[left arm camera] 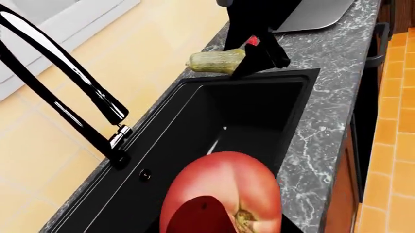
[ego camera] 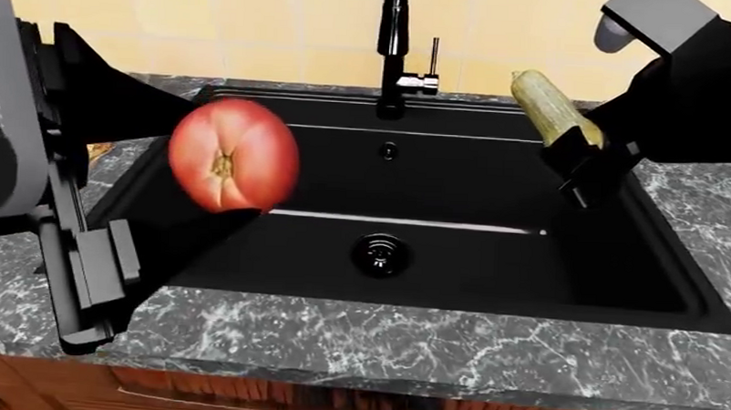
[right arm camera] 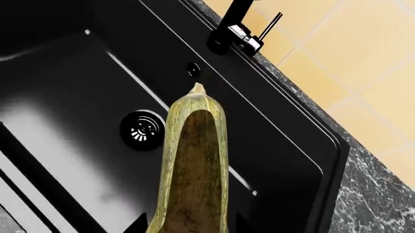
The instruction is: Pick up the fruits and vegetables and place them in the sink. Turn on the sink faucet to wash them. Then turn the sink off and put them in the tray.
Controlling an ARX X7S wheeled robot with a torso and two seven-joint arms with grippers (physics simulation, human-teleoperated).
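Holding both over the sink for the drop: left gripper clamped on tomato above basin's left half, right gripper gripping squash above right rim, faucet behind, off afaict.

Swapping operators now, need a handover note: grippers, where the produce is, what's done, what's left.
Left gripper: shut on the tomato, held above the left side of the sink.
Right gripper: shut on the squash, held above the sink's right rear corner.
Basin is empty; drain is uncovered. Faucet stands behind the sink, no water visible. Tray shows on the counter beyond the sink in the left wrist view.
Done: both items picked up and brought over the sink.
Left: release both into the basin, turn the faucet on, then off, move both to the tray.
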